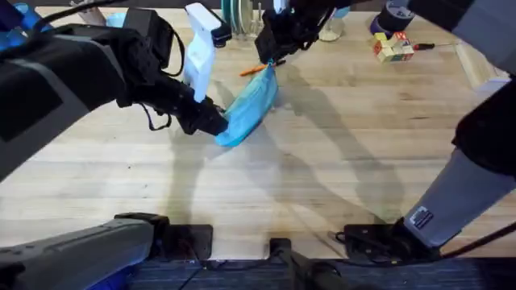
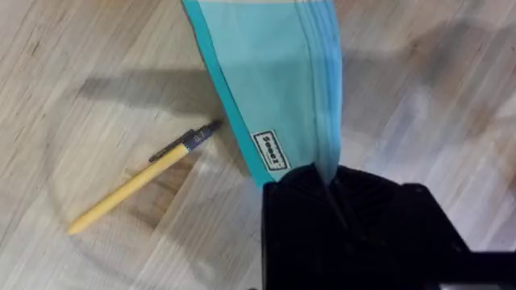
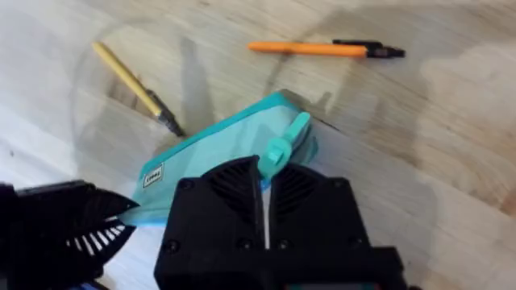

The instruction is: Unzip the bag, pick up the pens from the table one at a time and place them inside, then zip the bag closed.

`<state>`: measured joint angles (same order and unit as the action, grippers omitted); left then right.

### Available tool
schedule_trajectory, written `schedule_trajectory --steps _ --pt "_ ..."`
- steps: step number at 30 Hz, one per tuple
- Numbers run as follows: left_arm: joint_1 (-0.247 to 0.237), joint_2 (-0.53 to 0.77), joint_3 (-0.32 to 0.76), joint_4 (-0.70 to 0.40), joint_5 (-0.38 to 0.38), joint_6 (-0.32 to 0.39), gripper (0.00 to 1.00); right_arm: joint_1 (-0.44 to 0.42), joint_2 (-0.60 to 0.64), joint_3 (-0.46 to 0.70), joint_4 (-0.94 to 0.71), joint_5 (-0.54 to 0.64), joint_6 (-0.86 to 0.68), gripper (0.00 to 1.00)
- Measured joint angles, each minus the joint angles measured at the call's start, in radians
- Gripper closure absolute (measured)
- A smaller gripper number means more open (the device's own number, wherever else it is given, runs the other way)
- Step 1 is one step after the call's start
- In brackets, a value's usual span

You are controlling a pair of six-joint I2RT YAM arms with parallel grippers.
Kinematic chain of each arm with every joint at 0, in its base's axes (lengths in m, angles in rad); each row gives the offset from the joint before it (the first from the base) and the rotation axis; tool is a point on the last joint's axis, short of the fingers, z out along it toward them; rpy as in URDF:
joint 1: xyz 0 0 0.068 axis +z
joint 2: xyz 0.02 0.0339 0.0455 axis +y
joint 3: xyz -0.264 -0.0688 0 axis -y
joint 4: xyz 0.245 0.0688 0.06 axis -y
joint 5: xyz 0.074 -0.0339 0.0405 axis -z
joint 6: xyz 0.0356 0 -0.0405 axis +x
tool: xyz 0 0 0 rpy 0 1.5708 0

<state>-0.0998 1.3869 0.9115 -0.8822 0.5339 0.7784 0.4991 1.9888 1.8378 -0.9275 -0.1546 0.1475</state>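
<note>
The light-blue bag (image 1: 251,103) hangs slanted above the table (image 1: 339,177), held at both ends. My left gripper (image 1: 216,126) is shut on its lower-left end; in the left wrist view the fabric (image 2: 274,89) runs into the closed black fingers (image 2: 326,184). My right gripper (image 1: 270,58) is shut at the far end, pinching the turquoise zip pull (image 3: 282,149). The orange pen (image 3: 322,50) lies just beyond that end, partly showing from above (image 1: 251,71). Beside the bag's long edge lies the yellowish pen (image 2: 141,181), also seen from the right wrist (image 3: 133,84).
A white camera mount sits on the left arm. Coloured blocks (image 1: 393,47), a thin red-and-black tool (image 1: 423,46) and a dark-blue roll (image 1: 395,16) sit at the back right. Bare tabletop spreads in front of the bag.
</note>
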Motion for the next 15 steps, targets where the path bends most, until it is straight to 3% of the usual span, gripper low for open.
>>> schedule_trajectory --steps 15 --pt "0.0 0.0 0.0 -0.008 -0.011 0.0 0.958 0.077 0.0 0.0 -0.048 -0.078 -0.16 0.967"
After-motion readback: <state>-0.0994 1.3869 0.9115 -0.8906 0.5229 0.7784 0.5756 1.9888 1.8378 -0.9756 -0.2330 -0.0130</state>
